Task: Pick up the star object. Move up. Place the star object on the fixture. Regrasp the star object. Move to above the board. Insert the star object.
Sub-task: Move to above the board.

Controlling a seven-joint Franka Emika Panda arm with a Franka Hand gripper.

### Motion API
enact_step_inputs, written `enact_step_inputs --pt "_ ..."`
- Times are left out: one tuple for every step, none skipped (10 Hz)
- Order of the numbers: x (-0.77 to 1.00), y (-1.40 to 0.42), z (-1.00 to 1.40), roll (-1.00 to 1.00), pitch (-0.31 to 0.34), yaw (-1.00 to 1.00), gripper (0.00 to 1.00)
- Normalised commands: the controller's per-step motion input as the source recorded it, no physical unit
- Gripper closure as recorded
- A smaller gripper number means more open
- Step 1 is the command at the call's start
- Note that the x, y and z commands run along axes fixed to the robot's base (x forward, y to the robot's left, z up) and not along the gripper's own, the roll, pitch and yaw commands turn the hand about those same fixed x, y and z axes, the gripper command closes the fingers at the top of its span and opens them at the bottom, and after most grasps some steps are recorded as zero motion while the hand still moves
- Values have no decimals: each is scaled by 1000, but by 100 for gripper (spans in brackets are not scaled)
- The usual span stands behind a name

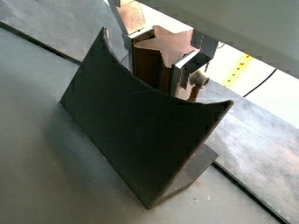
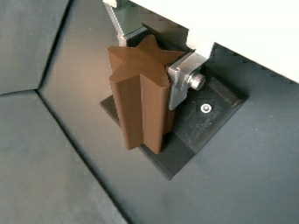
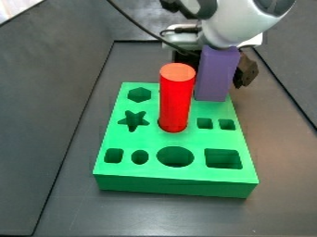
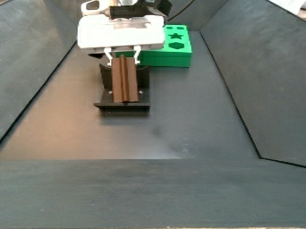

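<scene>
The star object (image 2: 140,92), a dark brown ridged peg, stands upright on the base plate of the fixture (image 2: 197,129). In a wrist view the fixture's dark upright plate (image 1: 128,122) covers the peg's lower part, and only the star-shaped top (image 1: 162,42) shows. My gripper (image 2: 149,59) comes down over the peg and is shut on the star object near its top, one silver finger (image 2: 183,74) pressed on each side. In a side view the gripper (image 4: 123,61) holds the peg (image 4: 123,82) over the fixture (image 4: 123,106). The green board (image 3: 173,176) lies apart, its star hole (image 3: 133,119) open.
A red cylinder (image 3: 175,97) and a purple block (image 3: 217,72) stand in the board and the block hides the gripper's fingers in the other side view. The board (image 4: 180,54) lies just beyond the fixture. Sloped dark walls border the floor on both sides.
</scene>
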Motion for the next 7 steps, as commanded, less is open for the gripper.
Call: enact_step_inputs --pt "12 26 1000 32 109 -168 100" --pt "2 24 1000 6 121 -113 100" --pt "0 24 1000 -10 137 -67 100" --pt "0 21 1000 -29 156 -16 100" --pt "-2 21 1000 -35 162 9 100" --pt "-4 18 1000 -44 155 49 100" --pt "-7 17 1000 -47 141 74 100"
